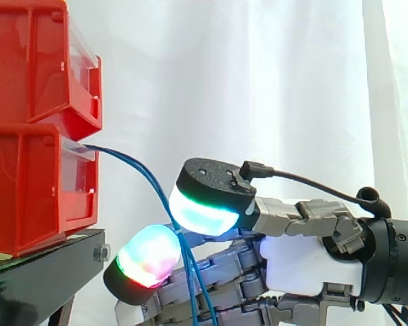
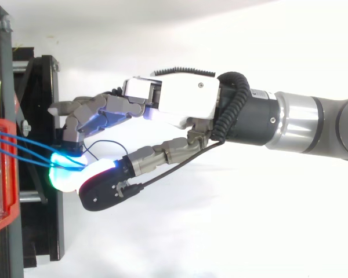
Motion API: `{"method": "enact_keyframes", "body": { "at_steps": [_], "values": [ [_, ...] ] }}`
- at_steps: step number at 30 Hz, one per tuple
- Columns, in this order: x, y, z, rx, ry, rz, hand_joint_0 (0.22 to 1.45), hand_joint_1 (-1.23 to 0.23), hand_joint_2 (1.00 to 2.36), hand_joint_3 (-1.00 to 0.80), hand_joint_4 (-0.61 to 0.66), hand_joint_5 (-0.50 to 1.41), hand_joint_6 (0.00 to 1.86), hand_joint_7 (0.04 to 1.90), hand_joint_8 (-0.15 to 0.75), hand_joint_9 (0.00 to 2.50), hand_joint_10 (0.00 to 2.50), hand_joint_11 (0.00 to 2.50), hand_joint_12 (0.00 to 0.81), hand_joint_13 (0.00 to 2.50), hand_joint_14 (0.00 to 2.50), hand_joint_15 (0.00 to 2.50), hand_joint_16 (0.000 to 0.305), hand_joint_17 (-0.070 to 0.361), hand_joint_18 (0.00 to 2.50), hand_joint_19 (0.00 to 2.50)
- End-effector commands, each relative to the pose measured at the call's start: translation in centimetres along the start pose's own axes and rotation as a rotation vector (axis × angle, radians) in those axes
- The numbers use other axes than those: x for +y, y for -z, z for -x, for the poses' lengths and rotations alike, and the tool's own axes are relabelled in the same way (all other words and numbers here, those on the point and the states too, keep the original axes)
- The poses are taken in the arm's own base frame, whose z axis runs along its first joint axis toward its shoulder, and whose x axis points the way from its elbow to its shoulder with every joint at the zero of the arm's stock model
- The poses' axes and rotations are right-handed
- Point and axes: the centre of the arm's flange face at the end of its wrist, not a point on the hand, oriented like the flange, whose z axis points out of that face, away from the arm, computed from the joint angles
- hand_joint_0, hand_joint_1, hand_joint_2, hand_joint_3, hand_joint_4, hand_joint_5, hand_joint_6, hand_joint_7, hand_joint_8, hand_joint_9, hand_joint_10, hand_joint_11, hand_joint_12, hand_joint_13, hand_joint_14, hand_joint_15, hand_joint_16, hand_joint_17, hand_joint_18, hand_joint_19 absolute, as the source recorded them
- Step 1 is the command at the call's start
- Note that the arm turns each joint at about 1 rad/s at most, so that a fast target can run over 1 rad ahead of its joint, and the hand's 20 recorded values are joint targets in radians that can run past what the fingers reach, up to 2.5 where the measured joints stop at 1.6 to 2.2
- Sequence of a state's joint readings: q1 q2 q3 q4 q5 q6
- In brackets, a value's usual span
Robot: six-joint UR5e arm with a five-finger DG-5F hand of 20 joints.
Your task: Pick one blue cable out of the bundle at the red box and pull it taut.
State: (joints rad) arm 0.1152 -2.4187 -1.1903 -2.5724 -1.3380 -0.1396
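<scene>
Pinching blue cables [image 2: 23, 147] between its glowing pads [image 2: 61, 172], the hand [image 2: 180, 101] sits near the red bin [image 2: 11, 200].

Two bins [image 1: 34, 122] sit stacked on the stand [image 1: 44, 272] at the left. Cables [image 1: 137, 167] run from the lower bin rightward into the hand [image 2: 185, 101], pinched beside the stand.

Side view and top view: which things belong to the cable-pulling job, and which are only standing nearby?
Belong to the job:
- blue cables
- lower red box, where the cables come out
- hand, pinching the cables

Only standing nearby:
- upper red bin
- black stand
- white curtain
</scene>
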Motion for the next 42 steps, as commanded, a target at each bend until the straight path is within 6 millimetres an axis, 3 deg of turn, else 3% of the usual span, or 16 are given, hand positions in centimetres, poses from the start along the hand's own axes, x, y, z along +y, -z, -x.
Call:
{"method": "enact_keyframes", "body": {
  "at_steps": [1,14,23,27,30,42],
  "values": [
    [0.0,0.0,0.1,0.004,0.0,0.0,0.59,-0.67,1.01,-0.28,0.17,-0.22,0.88,0.79,0.294,0.6,0.01,0.37,0.362,0.22,0.0,0.11,0.063,0.142,0.0,0.0],
    [0.1,0.1,0.3,0.034,-0.002,-0.005,0.59,-0.66,1.02,-0.18,0.15,-0.22,0.92,0.75,0.298,0.62,0.01,0.4,0.363,0.24,0.0,0.11,0.062,0.14,0.0,0.0],
    [0.1,0.3,0.8,0.034,0.001,-0.023,0.61,-0.67,1.02,-0.21,0.15,-0.22,0.92,0.73,0.301,0.63,0.01,0.41,0.365,0.26,0.0,0.12,0.062,0.14,0.01,0.0],
    [0.1,0.3,0.8,0.037,0.001,-0.024,0.55,-0.68,1.0,-0.46,0.18,-0.22,0.89,0.76,0.305,0.63,0.01,0.41,0.372,0.26,0.0,0.12,0.064,0.144,0.0,0.0],
    [0.1,0.3,0.8,0.037,0.001,-0.024,0.53,-0.64,1.0,-0.5,0.18,-0.22,0.88,0.76,0.309,0.63,0.01,0.41,0.378,0.26,0.0,0.13,0.065,0.147,0.0,0.0],
    [0.2,0.2,1.3,0.032,0.001,-0.021,0.57,-0.62,1.01,-0.3,0.16,-0.21,0.87,0.78,0.309,0.64,0.01,0.41,0.368,0.26,0.0,0.13,0.063,0.141,0.0,0.0]
  ]
}}
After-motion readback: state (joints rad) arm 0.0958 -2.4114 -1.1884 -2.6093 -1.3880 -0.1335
